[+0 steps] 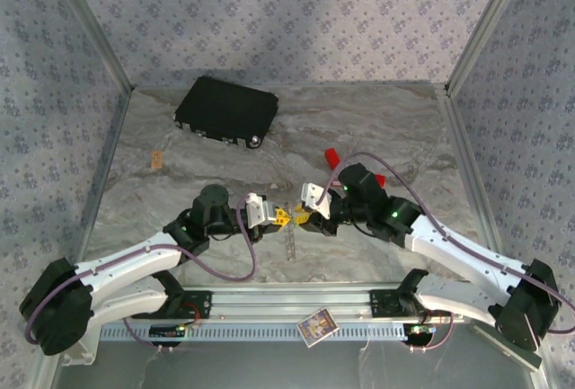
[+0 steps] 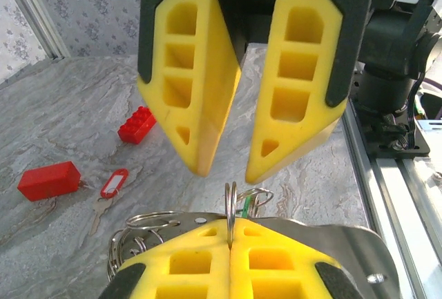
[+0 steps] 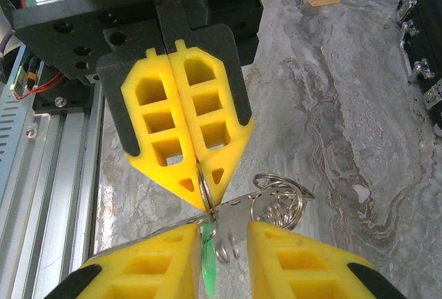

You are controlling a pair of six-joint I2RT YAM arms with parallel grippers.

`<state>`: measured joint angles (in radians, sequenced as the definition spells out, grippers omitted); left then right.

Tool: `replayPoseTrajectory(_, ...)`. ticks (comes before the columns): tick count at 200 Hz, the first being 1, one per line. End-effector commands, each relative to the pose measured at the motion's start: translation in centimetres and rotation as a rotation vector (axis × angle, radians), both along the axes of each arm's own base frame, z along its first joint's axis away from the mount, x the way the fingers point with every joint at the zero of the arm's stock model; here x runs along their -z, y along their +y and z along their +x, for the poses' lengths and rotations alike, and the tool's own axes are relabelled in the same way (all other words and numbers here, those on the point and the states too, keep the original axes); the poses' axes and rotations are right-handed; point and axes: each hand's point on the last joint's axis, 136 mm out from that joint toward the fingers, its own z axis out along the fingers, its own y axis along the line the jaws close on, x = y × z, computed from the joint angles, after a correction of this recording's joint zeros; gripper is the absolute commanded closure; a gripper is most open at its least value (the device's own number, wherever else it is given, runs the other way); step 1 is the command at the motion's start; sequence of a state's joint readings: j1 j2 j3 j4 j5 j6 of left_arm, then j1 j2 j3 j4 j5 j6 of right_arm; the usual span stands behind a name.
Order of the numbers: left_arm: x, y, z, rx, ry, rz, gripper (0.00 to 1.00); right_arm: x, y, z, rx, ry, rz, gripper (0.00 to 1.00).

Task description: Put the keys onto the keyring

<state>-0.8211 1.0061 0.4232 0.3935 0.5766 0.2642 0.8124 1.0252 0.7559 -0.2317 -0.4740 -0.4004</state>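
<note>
- both arms meet well above the counter (image 1: 162,200), just past the near rail, tips almost touching
- left fingers (image 2: 190,264) are clenched on the keyring (image 2: 230,206), a thin silver split ring pinched edge-on right at the tips, with a few more wire loops bunched beside it
- right fingers (image 2: 186,92) are released, spread either side of that bundle and gripping nothing
- the green key (image 3: 207,271) sits in the gap between them and looks like it's hanging off the rings
- my read on handling: the ring is light, hard, springy steel and pretty slippery, so it'll want to swivel in a pinch
- holding it flat across the wire, like the left side does, seems the best bet, leaving the split end free to pry open
- the keys weigh nothing, and the plastic head is the wider, grippier bit, so I'd grab there rather than the skinny metal blade
- farther off to the right, the red key (image 2: 114,183) with its white insert lies flat on the counter near the two red blocks (image 2: 48,180)
- it's thin and flat, so probably fiddly to lift
- far back left sits the black case (image 1: 225,110), well apart from everything
</note>
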Motion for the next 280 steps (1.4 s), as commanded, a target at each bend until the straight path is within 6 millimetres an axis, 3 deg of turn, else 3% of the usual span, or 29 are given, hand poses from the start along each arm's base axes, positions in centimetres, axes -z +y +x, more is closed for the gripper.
replayPoseTrajectory(1, -1.9, -0.5, -0.6, 0.049, -0.045, -0.051, 1.00, -0.3, 0.8, -0.4, -0.038, -0.005, 0.017, 0.76)
replayPoseTrajectory(41, -2.1, -0.6, -0.8, 0.060, -0.045, -0.053, 1.00, 0.0, 1.3, -0.1, -0.045, -0.005, 0.010, 0.83)
replayPoseTrajectory(102, -2.0, -0.7, -0.8, 0.063, -0.043, -0.054, 1.00, -0.2, 2.0, -0.2, -0.066, -0.001, 0.036, 0.84)
replayPoseTrajectory(135, -2.1, -0.7, -0.5, 0.054, -0.043, -0.046, 1.00, -0.1, 2.1, -0.3, -0.079, 0.005, 0.025, 0.98)
replayPoseTrajectory(152, -1.9, -0.6, -0.2, 0.031, -0.041, -0.033, 0.87, 0.0, 1.9, -0.4, -0.081, 0.001, 0.004, 1.00)
replayPoseTrajectory(191, -1.5, -0.2, 0.0, 0.004, -0.034, 0.006, 0.73, 0.4, 1.1, -0.3, -0.083, -0.017, -0.087, 1.00)
replayPoseTrajectory(236, -1.3, 0.4, -0.1, 0.001, -0.045, 0.076, 0.72, 1.2, 0.5, -0.1, -0.084, -0.028, -0.196, 1.00)
replayPoseTrajectory(280, -1.4, 0.3, 0.0, 0.004, -0.038, 0.089, 0.74, 0.7, 1.2, -0.3, -0.118, -0.055, -0.230, 1.00)
